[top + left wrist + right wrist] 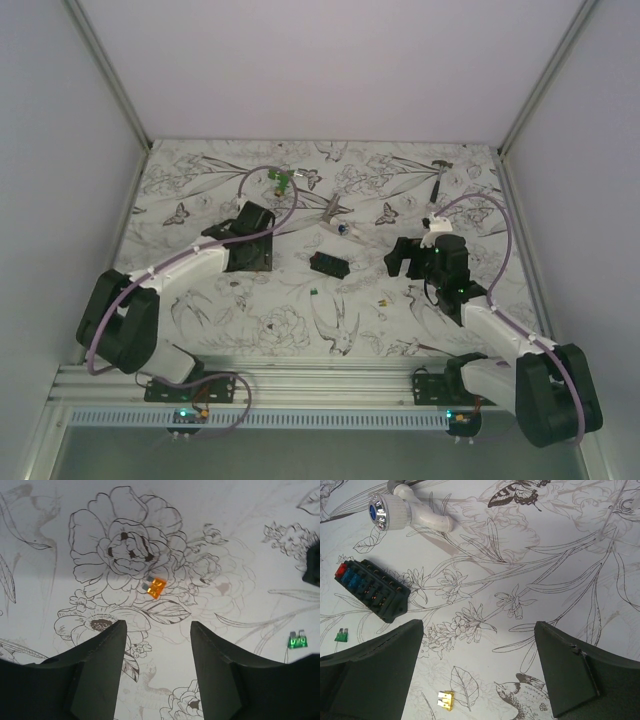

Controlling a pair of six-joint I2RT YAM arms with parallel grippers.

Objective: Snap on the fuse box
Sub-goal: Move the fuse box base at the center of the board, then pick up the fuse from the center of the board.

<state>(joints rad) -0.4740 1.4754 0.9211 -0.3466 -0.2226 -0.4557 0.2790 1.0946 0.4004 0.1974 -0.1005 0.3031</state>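
Note:
The fuse box (329, 264) is a small black box lying flat mid-table; in the right wrist view the fuse box (372, 590) shows a row of red and blue fuses on its face. My right gripper (405, 256) hovers just right of it, and the right gripper (479, 625) is open wide over bare cloth. My left gripper (250, 258) hangs to the left of the box. The left gripper (157, 625) is open and empty, with a loose orange fuse (156, 587) lying on the cloth ahead of its tips.
Loose fuses lie near the box: a green fuse (341, 636) and a yellow fuse (445, 700). A white knob with a chrome cap (390, 510) lies behind it, beside a grey metal tool (330, 208). A green clip (282, 180) and a small hammer (440, 175) are farther back.

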